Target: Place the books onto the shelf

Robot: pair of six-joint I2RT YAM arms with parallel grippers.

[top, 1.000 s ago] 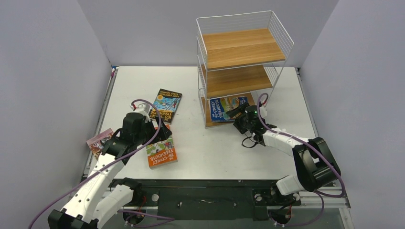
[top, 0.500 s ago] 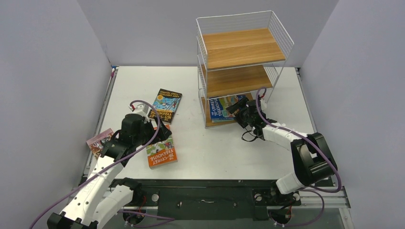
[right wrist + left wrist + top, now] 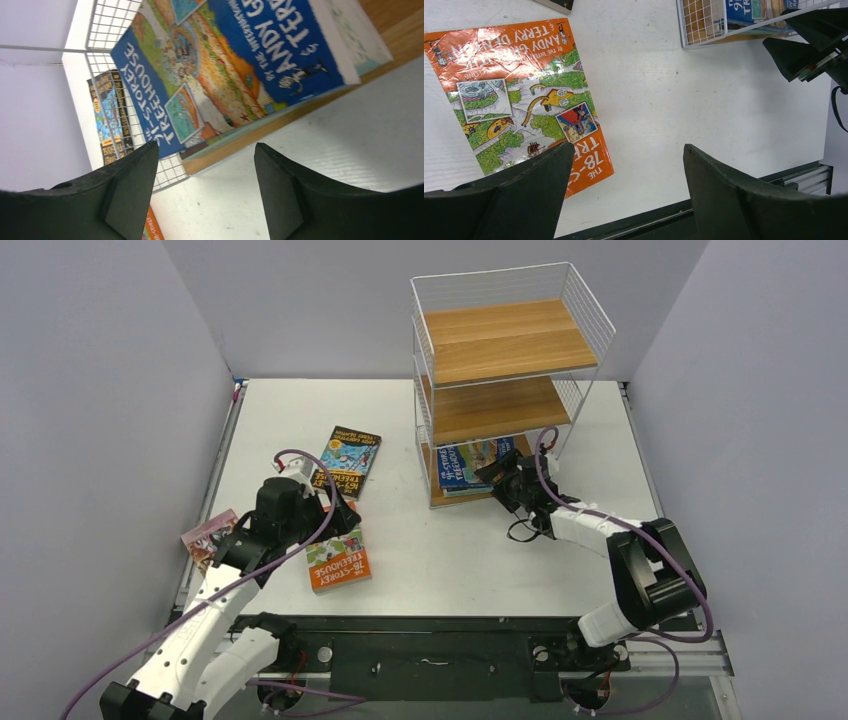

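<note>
Blue book [image 3: 240, 65] flat on lowest shelf [image 3: 510, 340] board

2 books lie on btm board of shelf [image 3: 500, 340]; other books [image 3: 349, 452] on table [image 3: 450, 540] left of it.

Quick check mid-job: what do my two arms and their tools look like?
The left arm and right arm have white links with black joints, each trailing a purple cable. The left tool and right tool have broad, matte black, wedge-shaped fingers.

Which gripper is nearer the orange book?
Left. The left gripper hovers at the orange book's edge; the right gripper is across the table, at the shelf's bottom tier.
</note>
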